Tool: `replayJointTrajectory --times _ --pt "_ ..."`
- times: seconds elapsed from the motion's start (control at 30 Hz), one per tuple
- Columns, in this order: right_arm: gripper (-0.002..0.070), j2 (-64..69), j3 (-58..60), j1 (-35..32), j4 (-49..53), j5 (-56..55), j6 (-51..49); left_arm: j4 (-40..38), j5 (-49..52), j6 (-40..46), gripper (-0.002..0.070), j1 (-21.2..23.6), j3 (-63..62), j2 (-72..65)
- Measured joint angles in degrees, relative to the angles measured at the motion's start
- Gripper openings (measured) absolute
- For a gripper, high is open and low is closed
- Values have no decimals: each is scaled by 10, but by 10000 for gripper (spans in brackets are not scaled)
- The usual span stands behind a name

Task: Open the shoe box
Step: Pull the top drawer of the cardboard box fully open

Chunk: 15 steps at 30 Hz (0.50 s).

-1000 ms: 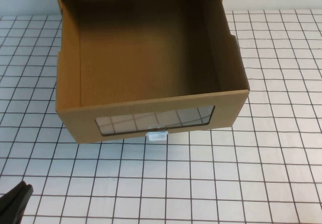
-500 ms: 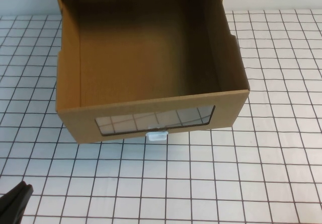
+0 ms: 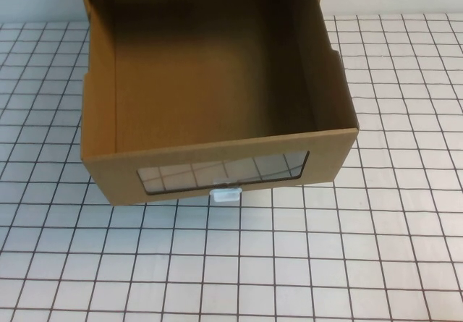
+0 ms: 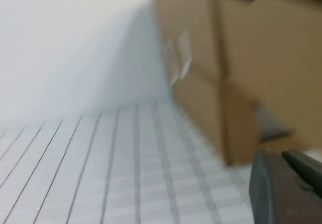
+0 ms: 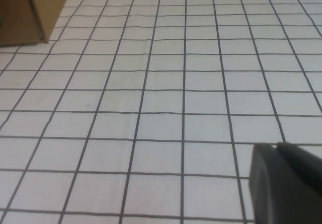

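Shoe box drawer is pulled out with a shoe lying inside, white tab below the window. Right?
No: the shoe box drawer is pulled out but empty, as the high view shows. The white tab below the window is correct. The left gripper sits beside the drawer; the right gripper, shut, hangs over the table.

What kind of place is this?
Probably a robot test lab: a white table marked with a grid, an open shoe box, the left gripper beside the box and the right gripper low over the table.
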State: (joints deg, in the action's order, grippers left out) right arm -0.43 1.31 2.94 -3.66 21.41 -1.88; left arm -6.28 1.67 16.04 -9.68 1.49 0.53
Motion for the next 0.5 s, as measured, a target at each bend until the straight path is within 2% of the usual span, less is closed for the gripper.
replayJointTrajectory --times 0.1,0.17,0.3,0.5 --pt "-13 0 0 0 0 0 0 3 52 -19 -2 53 0 0" --pt "-13 0 0 0 0 0 0 9 95 -26 -2 70 0 0" --pt "-13 0 0 0 0 0 0 31 179 -41 -2 75 0 0" --pt "-13 0 0 0 0 0 0 37 191 -47 -2 75 0 1"
